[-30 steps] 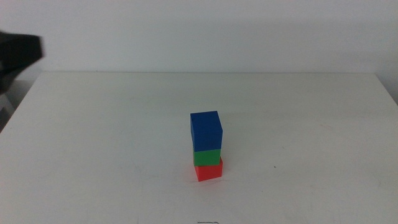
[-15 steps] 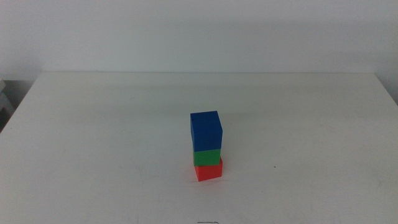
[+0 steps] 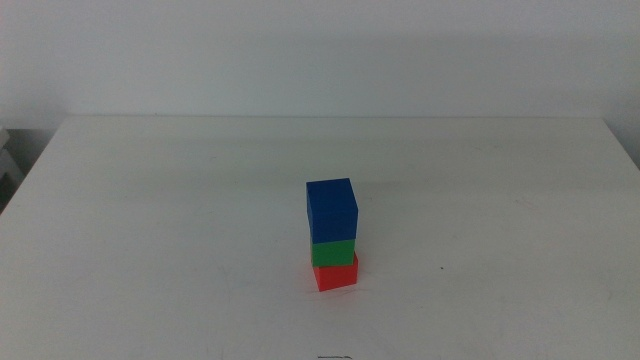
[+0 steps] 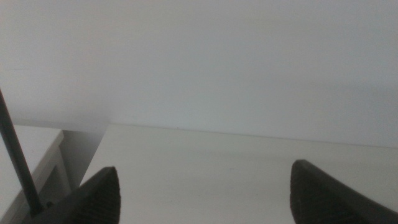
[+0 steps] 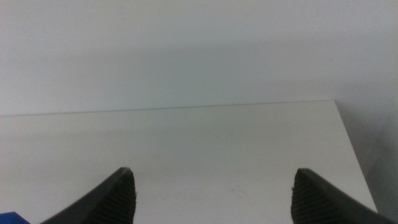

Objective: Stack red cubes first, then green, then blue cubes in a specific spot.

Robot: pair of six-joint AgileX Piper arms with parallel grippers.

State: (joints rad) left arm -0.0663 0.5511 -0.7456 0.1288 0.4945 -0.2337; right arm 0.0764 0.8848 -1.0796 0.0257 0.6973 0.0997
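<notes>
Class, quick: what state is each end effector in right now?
Left end effector: open, holding nothing.
Right end effector: open, holding nothing.

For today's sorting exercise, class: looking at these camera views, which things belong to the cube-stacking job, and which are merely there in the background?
Part of the job:
- small matte red cube, bottom of the stack
- small matte green cube, middle
- small matte blue cube, top
- left gripper, jaws apart, holding nothing
- right gripper, jaws apart, holding nothing

Just there:
- plain white table
- pale wall
</notes>
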